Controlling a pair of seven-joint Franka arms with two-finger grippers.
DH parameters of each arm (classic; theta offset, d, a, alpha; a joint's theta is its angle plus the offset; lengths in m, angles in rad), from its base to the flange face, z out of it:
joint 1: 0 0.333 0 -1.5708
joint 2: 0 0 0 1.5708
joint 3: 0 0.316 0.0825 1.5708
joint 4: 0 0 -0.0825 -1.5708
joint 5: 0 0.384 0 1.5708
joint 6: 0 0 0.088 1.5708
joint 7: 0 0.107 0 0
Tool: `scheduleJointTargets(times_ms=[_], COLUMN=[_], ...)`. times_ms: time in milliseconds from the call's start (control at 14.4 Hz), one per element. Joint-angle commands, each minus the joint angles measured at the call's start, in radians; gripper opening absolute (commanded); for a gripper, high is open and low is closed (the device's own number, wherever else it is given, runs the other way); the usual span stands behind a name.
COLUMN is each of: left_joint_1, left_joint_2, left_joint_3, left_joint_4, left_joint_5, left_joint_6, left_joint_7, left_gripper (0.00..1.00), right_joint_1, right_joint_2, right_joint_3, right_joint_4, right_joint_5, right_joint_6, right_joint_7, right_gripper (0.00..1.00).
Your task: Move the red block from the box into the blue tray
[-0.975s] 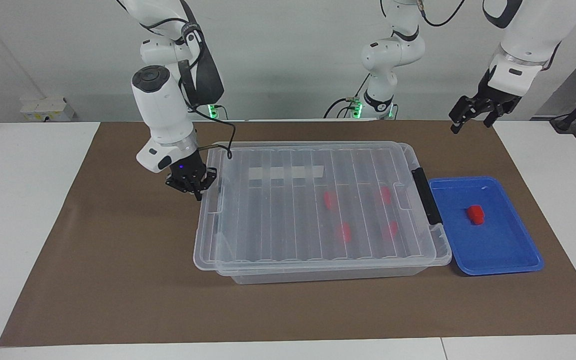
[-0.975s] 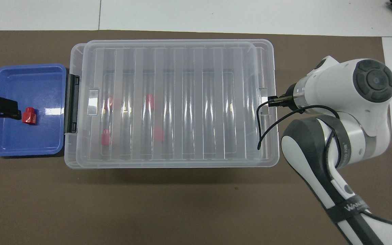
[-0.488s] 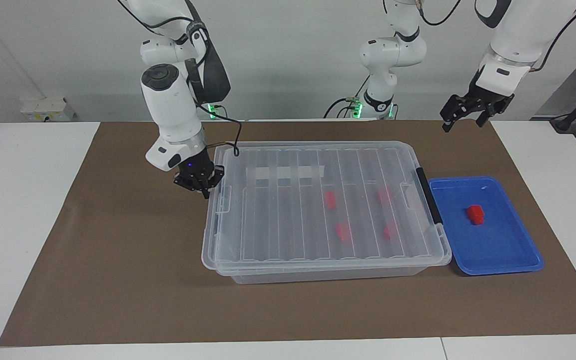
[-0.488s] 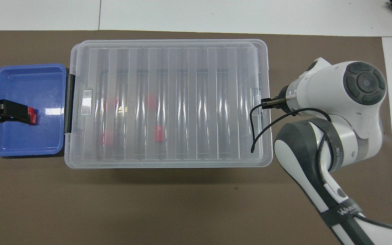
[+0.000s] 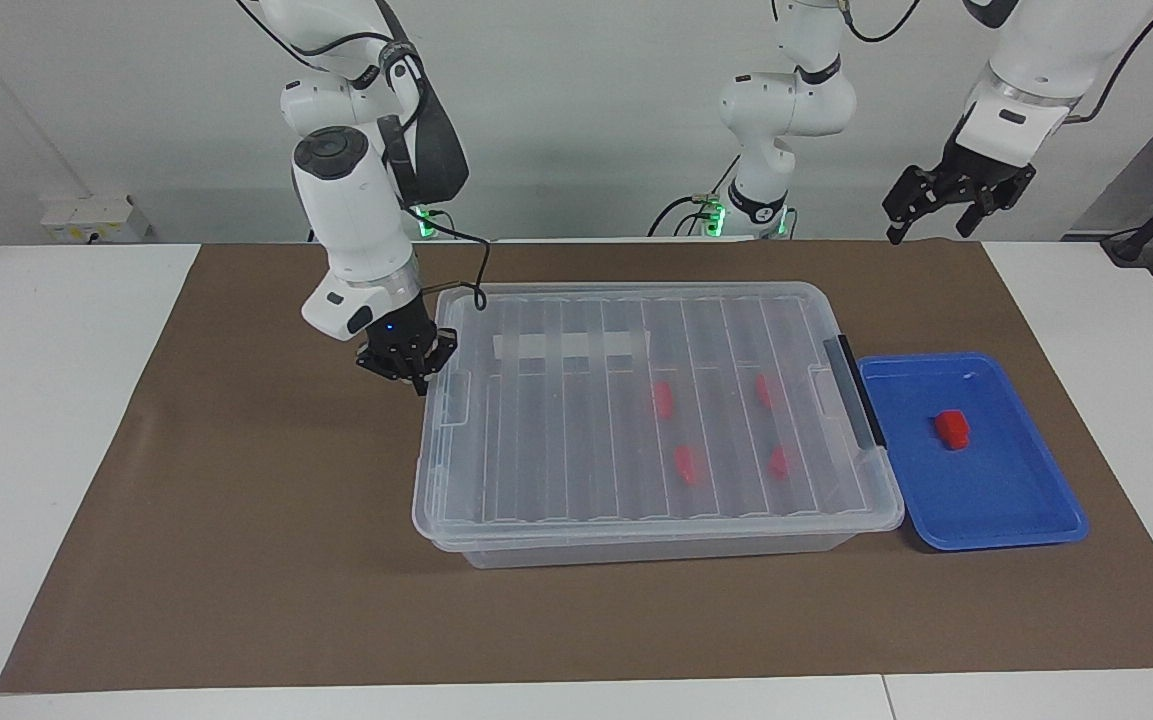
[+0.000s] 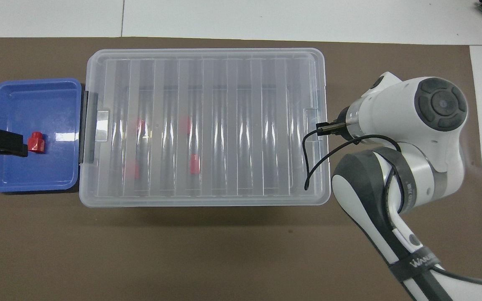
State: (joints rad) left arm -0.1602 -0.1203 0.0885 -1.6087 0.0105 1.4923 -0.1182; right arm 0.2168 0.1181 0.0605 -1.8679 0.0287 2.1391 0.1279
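The box (image 5: 556, 450) is a clear bin with its ribbed lid lying squarely on it and a black latch (image 5: 854, 390) at the end beside the blue tray (image 5: 996, 490). One red block (image 5: 952, 428) lies in the tray; it also shows in the overhead view (image 6: 36, 142). Several more red blocks (image 5: 685, 464) show through the lid. My right gripper (image 5: 406, 362) is low against the lid's end, toward the right arm's end of the table. My left gripper (image 5: 956, 200) is open and empty, raised high over the tray's outer end.
A brown mat (image 5: 236, 500) covers the table under the box (image 6: 245, 125) and the tray (image 6: 36, 96). A third robot's base (image 5: 766, 200) stands at the robots' edge. My right arm (image 6: 412, 117) hangs over the mat beside the box.
My right gripper has pushed the lid toward the left arm's end; the lid, which overhung the box, now sits square on it. My left gripper has risen a little.
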Motion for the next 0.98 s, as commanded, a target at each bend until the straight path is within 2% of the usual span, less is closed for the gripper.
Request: scheduleJointTargets(times_ms=[0, 70, 209, 488, 627, 766, 836, 906], left_joint_1=[0.011, 0.06, 0.082, 0.077, 0.08, 0.091, 0.094, 0.093], left_joint_2=[-0.024, -0.019, -0.022, -0.001, 0.004, 0.002, -0.001, -0.002], left_joint_3=[-0.021, -0.062, -0.151, -0.119, -0.119, -0.119, -0.107, -0.105], left_joint_4=[-0.007, -0.001, -0.016, -0.03, -0.027, -0.02, -0.02, -0.023], left_joint_5=[0.013, -0.001, -0.006, -0.017, -0.018, -0.017, -0.017, -0.017], left_joint_6=[-0.014, -0.012, -0.004, -0.009, 0.005, 0.008, 0.014, 0.011], left_joint_7=[0.018, 0.02, 0.015, 0.029, 0.029, 0.029, 0.029, 0.026], left_gripper=[1.0, 1.0, 1.0, 1.0, 1.0, 1.0, 1.0, 1.0], right_joint_1=[0.001, 0.001, -0.008, -0.046, -0.077, -0.117, -0.131, -0.158], right_joint_2=[-0.003, -0.002, -0.002, -0.023, -0.06, -0.09, -0.103, -0.119], right_joint_3=[0.004, 0.004, 0.002, -0.004, -0.004, -0.005, -0.007, -0.008], right_joint_4=[-0.005, -0.005, 0.007, 0.013, 0.009, 0.007, 0.007, 0.009], right_joint_5=[0.025, 0.025, 0.025, 0.025, 0.025, 0.023, 0.022, 0.022], right_joint_6=[0.007, 0.005, 0.005, -0.002, -0.025, -0.094, -0.144, -0.183], right_joint_7=[-0.014, -0.014, -0.014, -0.013, -0.011, 0.007, 0.016, 0.022], right_gripper=[0.0, 0.0, 0.0, 0.0, 0.0, 0.0, 0.55, 1.0])
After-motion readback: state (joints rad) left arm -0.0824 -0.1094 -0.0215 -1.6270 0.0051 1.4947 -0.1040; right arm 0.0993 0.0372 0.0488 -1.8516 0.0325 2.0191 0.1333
